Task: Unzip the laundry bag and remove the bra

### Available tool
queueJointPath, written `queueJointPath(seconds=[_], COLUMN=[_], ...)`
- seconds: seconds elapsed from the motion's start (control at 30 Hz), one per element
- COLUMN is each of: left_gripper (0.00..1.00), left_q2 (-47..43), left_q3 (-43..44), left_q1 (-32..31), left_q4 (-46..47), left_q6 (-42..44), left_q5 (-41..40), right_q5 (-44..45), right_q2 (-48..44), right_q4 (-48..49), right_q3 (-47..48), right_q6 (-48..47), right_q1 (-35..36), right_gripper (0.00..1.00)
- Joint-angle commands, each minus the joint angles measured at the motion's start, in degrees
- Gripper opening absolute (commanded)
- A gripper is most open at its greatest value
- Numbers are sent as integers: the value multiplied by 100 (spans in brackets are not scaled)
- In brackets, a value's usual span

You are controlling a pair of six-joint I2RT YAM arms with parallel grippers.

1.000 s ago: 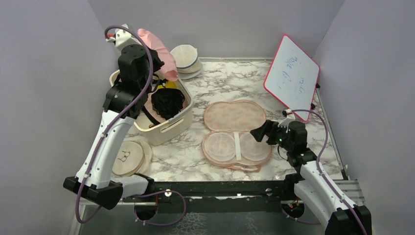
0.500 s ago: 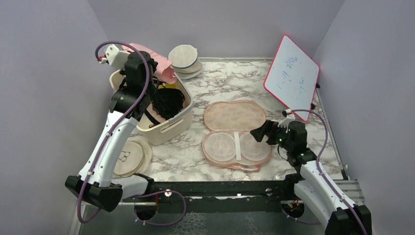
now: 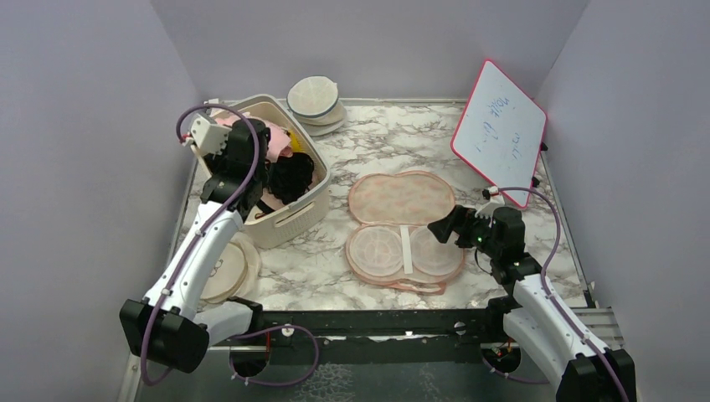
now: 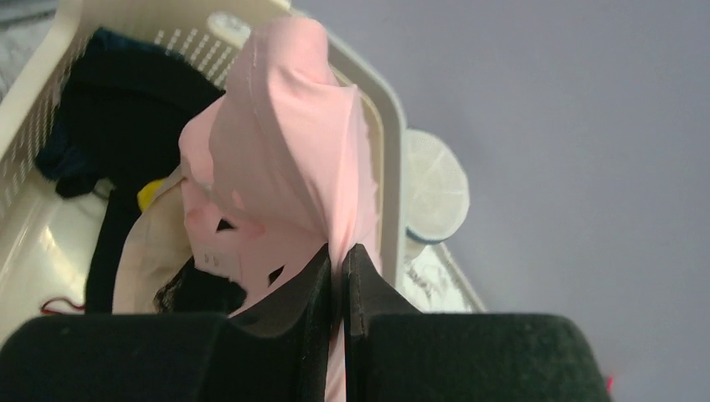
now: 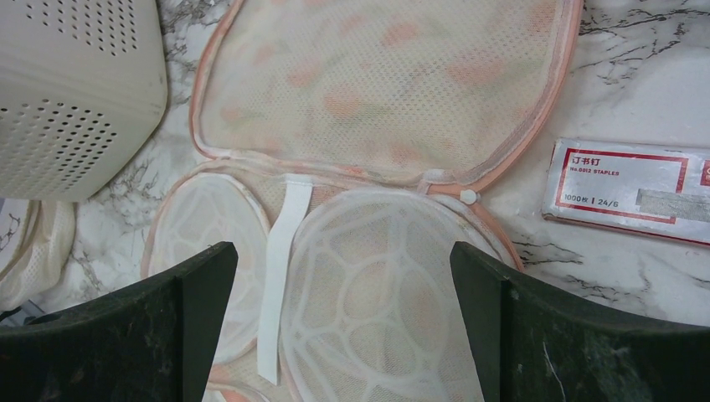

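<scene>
The laundry bag (image 3: 400, 197) lies unzipped and spread flat at mid-table, its peach lid folded back and two white mesh cups (image 5: 377, 285) showing. My right gripper (image 3: 441, 228) hovers open over the bag's right cup (image 5: 343, 251), holding nothing. The pale pink bra (image 4: 285, 159) hangs crumpled from my left gripper (image 4: 337, 255), which is shut on a fold of its fabric. In the top view the bra (image 3: 275, 136) hangs down into the cream basket (image 3: 306, 205), with the left gripper (image 3: 261, 152) over the basket's back left.
Black lacy garments (image 3: 291, 177) fill the basket. Stacked round cream cases (image 3: 316, 99) stand behind it, another (image 3: 224, 266) lies front left. A red-framed whiteboard (image 3: 500, 132) leans at the back right. A staples box (image 5: 628, 180) lies right of the bag.
The left arm has swung down, bringing the pink bra from above the basket's back rim down into the basket. The right arm has not moved.
</scene>
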Motion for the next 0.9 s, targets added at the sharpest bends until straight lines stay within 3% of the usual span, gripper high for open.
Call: queueJointPath(seconds=[0.0, 0.4, 0.87], left_gripper=[0, 4, 15], left_q2=[-506, -1874, -1919], left_q3=[-613, -1637, -2168], left_q1=[34, 33, 34], left_q4=[95, -348, -414], left_q6=[-646, -891, -1172], left_q5=[394, 966, 1526], right_q5=[13, 2, -4], right_q2=[45, 30, 21], right_q4=[189, 206, 198], right_q3=[-38, -42, -50], right_q6=[6, 10, 6], right_q1=[-22, -22, -27], right_gripper=[97, 97, 96])
